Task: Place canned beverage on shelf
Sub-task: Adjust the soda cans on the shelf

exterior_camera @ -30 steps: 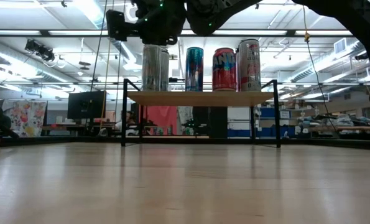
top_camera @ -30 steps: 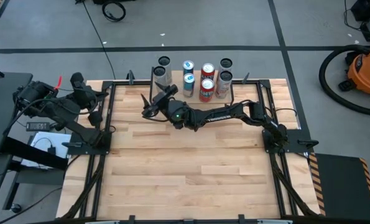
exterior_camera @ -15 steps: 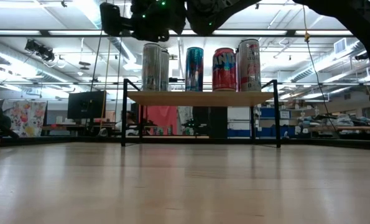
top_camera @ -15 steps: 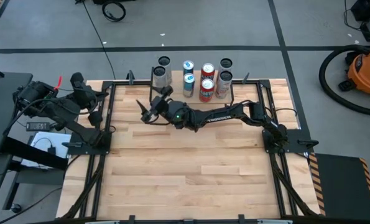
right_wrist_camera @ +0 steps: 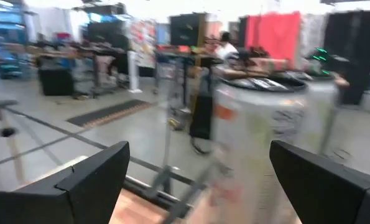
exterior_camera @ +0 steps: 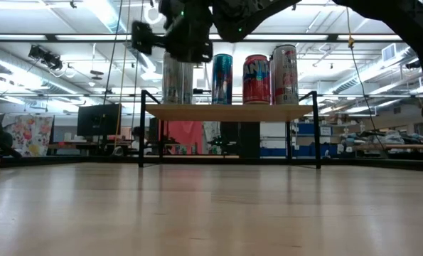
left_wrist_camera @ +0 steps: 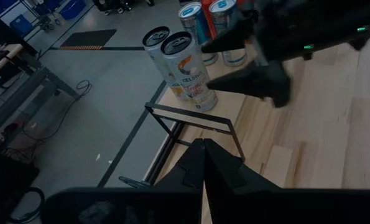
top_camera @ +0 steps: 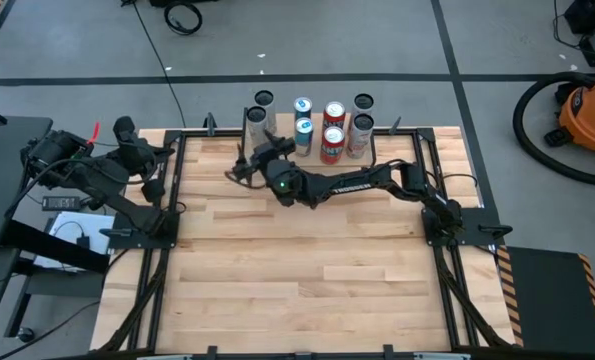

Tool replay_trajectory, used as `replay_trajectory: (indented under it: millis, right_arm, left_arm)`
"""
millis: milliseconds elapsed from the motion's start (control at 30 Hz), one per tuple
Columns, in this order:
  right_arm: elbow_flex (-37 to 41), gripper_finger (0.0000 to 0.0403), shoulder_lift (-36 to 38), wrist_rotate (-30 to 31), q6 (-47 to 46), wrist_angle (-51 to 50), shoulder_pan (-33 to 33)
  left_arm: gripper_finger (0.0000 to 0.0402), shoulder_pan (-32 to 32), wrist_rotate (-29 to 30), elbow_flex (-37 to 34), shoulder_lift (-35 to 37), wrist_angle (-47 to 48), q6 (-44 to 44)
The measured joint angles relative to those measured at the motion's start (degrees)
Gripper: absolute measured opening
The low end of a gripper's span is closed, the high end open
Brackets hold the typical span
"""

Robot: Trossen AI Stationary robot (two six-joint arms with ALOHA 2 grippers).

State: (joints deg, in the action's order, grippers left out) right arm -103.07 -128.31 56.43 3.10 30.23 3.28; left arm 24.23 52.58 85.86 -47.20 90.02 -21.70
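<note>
Since a second ago the right gripper (top_camera: 243,166) has swung back toward the tall silver-white upright can (top_camera: 258,124), which stands on the small light-wood shelf on black legs (exterior_camera: 229,112), at its left end. Fingers spread, empty, can apparently just ahead between them. Left gripper (left_wrist_camera: 203,163) clenched, parked above the table's left edge.

Grey concrete floor (top_camera: 377,40) is being crossed by dark seam lines around the table. An orange shop vacuum (top_camera: 589,110) with a black hose is being kept at far right. A coiled black cable (top_camera: 184,17) is lying on the floor beyond the table. Ceiling strip lights (exterior_camera: 104,14) are lighting the hall. A dark monitor (exterior_camera: 97,119) and a floral poster (exterior_camera: 28,135) are being displayed far left; a red panel (exterior_camera: 186,135) is standing behind.
</note>
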Motion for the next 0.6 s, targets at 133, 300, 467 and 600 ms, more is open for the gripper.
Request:
replay_trajectory:
  millis: [133,300,467,600]
  right_arm:
    - [0.00,0.0398,0.02,1.89,-0.10,-0.70,0.69]
    - [0.00,0.0398,0.02,2.89,-0.82,-0.81,1.01]
    - [0.00,0.0398,0.02,2.58,-4.30,-1.09,2.62]
    - [0.00,0.0398,0.02,-0.40,-8.16,-3.74,3.92]
  left_arm:
    - [0.0007,0.00,0.00,0.00,-0.02,0.00,0.10]
    - [0.0007,0.00,0.00,0.00,-0.02,0.00,0.38]
    - [0.0007,0.02,0.00,0.00,-0.02,0.00,0.34]
    - [0.0007,0.01,0.00,0.00,-0.02,0.00,0.31]
